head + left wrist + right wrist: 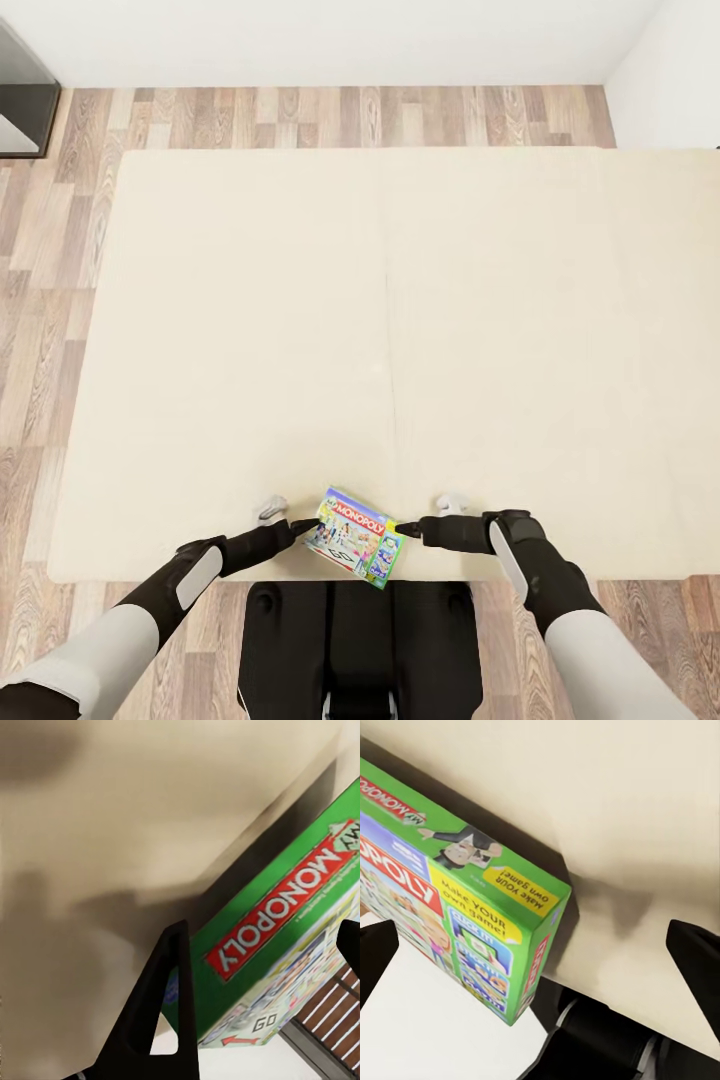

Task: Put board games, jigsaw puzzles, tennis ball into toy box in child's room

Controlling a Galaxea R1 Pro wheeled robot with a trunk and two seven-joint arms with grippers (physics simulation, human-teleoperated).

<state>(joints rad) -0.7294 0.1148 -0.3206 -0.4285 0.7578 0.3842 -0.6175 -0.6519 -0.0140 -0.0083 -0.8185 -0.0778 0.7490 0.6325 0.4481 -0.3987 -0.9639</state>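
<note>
The white-green Monopoly board game (355, 535) sits tilted at the near edge of the beige bed (400, 300), one end past the mattress edge. A dark shadow lies under it. My left gripper (303, 525) meets its left edge. In the left wrist view the box (285, 915) lies between the two fingers, and the left gripper (262, 934) looks shut on it. My right gripper (408, 529) is at the box's right corner. In the right wrist view that gripper (536, 941) stands wide open, with the box (457, 892) reaching in from one side.
Wood-plank floor (60, 300) borders the bed on the left and far sides, with a white wall beyond. A dark piece of furniture (20, 100) stands at the far left corner. My black base (360, 640) is against the bed's near edge.
</note>
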